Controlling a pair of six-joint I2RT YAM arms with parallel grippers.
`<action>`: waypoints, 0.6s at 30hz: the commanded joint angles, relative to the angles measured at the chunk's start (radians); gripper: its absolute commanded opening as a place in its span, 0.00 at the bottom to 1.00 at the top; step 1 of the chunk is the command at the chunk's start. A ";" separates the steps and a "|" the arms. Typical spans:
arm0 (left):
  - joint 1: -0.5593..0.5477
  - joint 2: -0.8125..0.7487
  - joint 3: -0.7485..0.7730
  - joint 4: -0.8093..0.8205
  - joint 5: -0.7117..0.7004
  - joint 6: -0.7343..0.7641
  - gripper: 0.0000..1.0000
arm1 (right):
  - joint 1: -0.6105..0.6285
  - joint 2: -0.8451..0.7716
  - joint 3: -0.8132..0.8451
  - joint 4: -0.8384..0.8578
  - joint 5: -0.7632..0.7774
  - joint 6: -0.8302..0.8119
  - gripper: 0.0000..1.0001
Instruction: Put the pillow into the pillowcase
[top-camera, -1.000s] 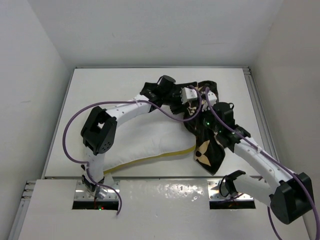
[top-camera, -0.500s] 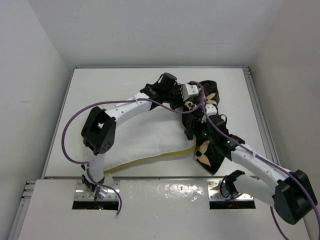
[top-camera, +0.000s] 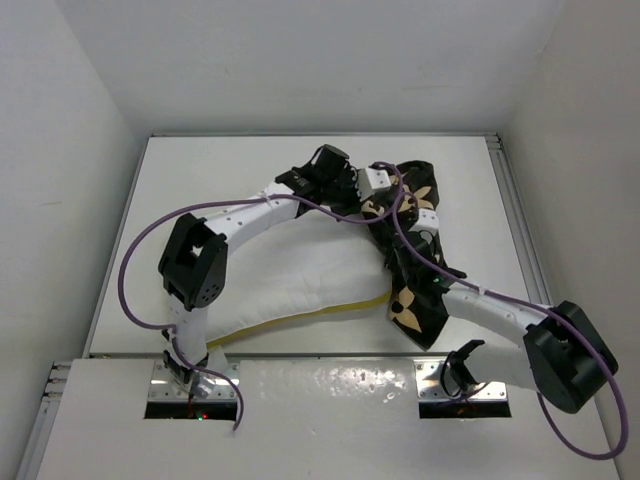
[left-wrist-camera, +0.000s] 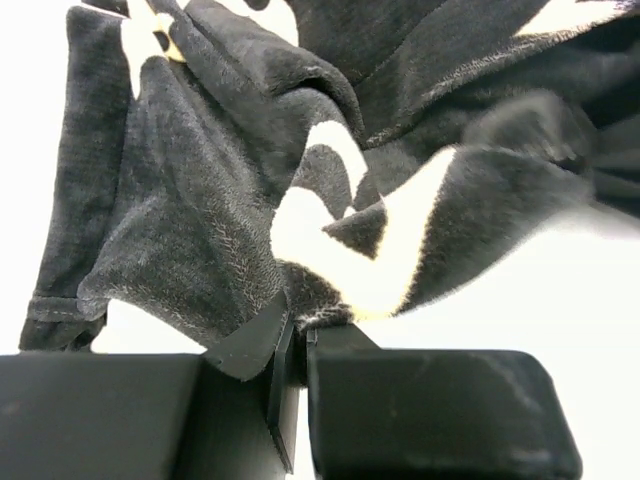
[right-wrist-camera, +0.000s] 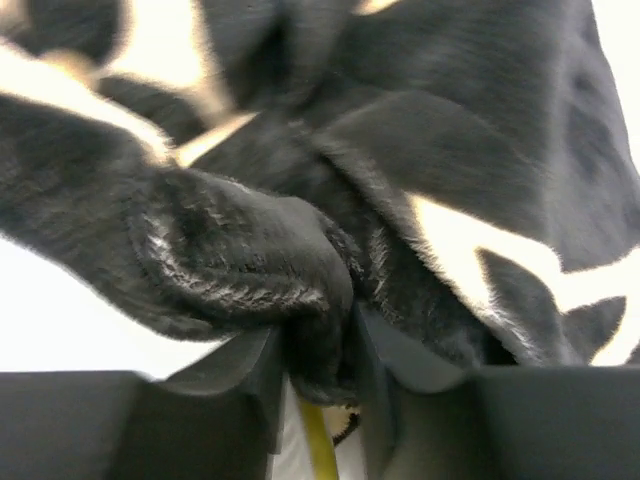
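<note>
While both arms crowd the pillow (top-camera: 290, 285) at its right end: the step in hand reads as working the mouth of the pillowcase (top-camera: 415, 300) over that end.
Pillow: flat on the desk (top-camera: 200, 180), centre-left, with the yellow band (top-camera: 310, 315) along its near edge. Most of it is bare white, and only the right end meets the cloth.
Pillowcase: a bunched black heap at the pillow's right end, running from the far side toward the near edge. How much pillow is inside, I cannot tell from above.
Left gripper (left-wrist-camera: 295, 335): jaws almost together, nipping a thin fold of the case.
Right gripper (right-wrist-camera: 315, 355): jaws part open around a thick roll of the case. A yellow strip (right-wrist-camera: 315, 440) shows low between them, likely the pillow's band.
Progress: early, by my reckoning, since the case covers only a small part.
Next move calls for: both grips spreading the hem apart and drawing it leftward along the pillow together, so the mouth opens rather than bunches.
Watch: plush cloth rolls up easily, and the pillow may slide along with it.
</note>
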 joint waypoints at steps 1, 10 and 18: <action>0.008 -0.083 0.034 -0.004 0.012 0.031 0.00 | -0.014 0.029 0.037 -0.028 0.126 0.133 0.36; 0.025 -0.091 0.031 -0.007 0.002 0.045 0.00 | -0.047 0.178 0.130 -0.132 0.035 0.153 0.00; 0.028 -0.120 0.098 -0.269 0.037 0.326 0.59 | -0.042 -0.079 0.046 -0.121 -0.170 -0.149 0.00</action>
